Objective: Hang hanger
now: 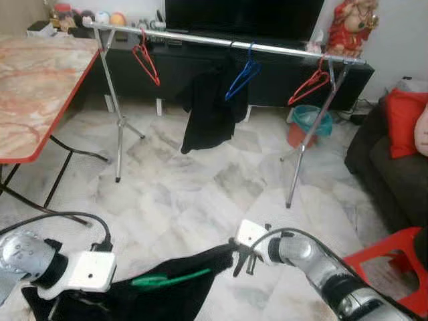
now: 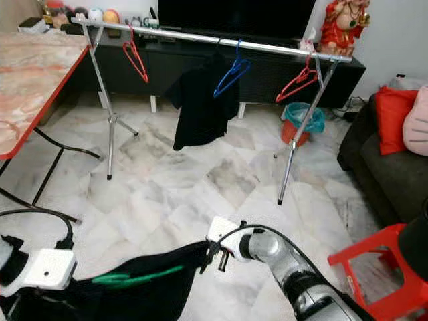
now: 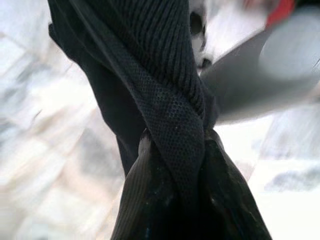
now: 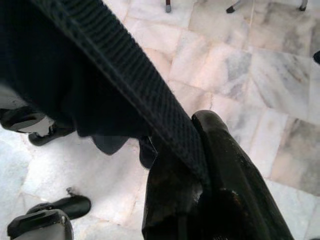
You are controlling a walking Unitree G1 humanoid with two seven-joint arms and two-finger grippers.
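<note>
Green hanger, bottom centre, sits inside a black garment we stretch between left gripper and right gripper, both seemingly clamped on fabric; slack cloth could let it slide out.

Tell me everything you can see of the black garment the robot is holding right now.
The black garment is dark knit fabric with a ribbed edge, stretched low over the marble floor between both grippers. The left gripper pinches a twisted bunch at one end; the right gripper is shut on the ribbed hem at the other. A green hanger lies along the cloth; how far it is threaded in is unclear. The middle sags in folds. It is well short of the rack.
</note>
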